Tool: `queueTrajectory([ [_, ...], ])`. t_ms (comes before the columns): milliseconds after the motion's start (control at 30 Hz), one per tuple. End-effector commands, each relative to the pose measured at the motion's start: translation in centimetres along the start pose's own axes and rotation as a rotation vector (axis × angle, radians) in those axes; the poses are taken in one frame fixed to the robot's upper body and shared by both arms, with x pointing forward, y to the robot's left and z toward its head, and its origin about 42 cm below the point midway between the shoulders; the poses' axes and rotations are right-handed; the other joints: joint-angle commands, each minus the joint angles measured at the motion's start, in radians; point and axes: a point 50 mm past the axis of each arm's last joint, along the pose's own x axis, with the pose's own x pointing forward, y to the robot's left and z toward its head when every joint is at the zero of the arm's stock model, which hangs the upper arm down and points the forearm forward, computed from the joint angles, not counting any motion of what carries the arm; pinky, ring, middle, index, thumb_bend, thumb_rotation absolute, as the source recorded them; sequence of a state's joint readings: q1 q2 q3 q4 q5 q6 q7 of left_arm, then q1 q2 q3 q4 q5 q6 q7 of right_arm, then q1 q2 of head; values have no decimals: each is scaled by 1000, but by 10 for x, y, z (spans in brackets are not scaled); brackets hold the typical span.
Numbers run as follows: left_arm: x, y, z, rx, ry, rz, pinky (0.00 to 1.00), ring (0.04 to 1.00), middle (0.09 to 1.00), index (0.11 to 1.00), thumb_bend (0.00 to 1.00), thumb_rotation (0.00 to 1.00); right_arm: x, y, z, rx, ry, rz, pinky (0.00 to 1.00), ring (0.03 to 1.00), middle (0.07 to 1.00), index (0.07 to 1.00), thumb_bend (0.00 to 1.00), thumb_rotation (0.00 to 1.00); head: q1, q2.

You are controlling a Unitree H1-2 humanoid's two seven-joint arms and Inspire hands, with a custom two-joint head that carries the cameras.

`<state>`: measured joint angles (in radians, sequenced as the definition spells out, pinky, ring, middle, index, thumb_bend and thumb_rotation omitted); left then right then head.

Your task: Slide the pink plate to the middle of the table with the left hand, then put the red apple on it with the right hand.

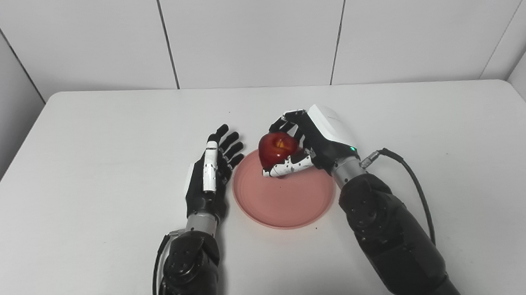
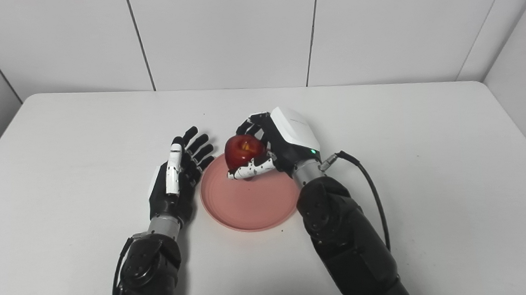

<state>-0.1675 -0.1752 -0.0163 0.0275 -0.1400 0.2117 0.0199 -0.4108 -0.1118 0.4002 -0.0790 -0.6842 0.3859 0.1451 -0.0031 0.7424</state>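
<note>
White table (image 1: 84,178), grey panelled walls (image 1: 254,27)

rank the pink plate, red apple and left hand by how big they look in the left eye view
1. pink plate, clearly the widest.
2. left hand, open beside the plate; long but narrower.
3. red apple, smallest, held in the right hand over the plate's far edge.

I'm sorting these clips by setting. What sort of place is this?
Probably a robot test bench, not a home: a bare white table boxed in by plain white panel walls, with only a pink plate and a red apple held by the right hand.
</note>
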Motion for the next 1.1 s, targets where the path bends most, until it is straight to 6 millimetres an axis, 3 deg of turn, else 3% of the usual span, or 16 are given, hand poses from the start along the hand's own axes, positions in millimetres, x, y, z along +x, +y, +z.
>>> queueTrajectory([
  [0, 2, -3, -5, 3, 27, 18, 838, 856, 868, 868, 410, 1000, 4, -6, 14, 1, -89, -32, 248, 336, 435, 486, 518, 133, 1, 3],
  [333, 2, -2, -3, 7, 23, 13, 844, 868, 876, 875, 405, 1000, -2, 12, 7, 7, -72, 11, 261, 352, 444, 486, 517, 132, -2, 9],
  [867, 1, -2, -4, 11, 23, 11, 840, 860, 872, 871, 416, 1000, -8, 22, 0, -30, -58, 27, 241, 333, 444, 487, 518, 133, -9, 16],
  [1067, 1, -3, -3, 9, 25, 12, 844, 863, 873, 872, 415, 1000, -9, 22, 0, -48, -37, 31, 293, 398, 494, 488, 520, 145, -10, 15],
])
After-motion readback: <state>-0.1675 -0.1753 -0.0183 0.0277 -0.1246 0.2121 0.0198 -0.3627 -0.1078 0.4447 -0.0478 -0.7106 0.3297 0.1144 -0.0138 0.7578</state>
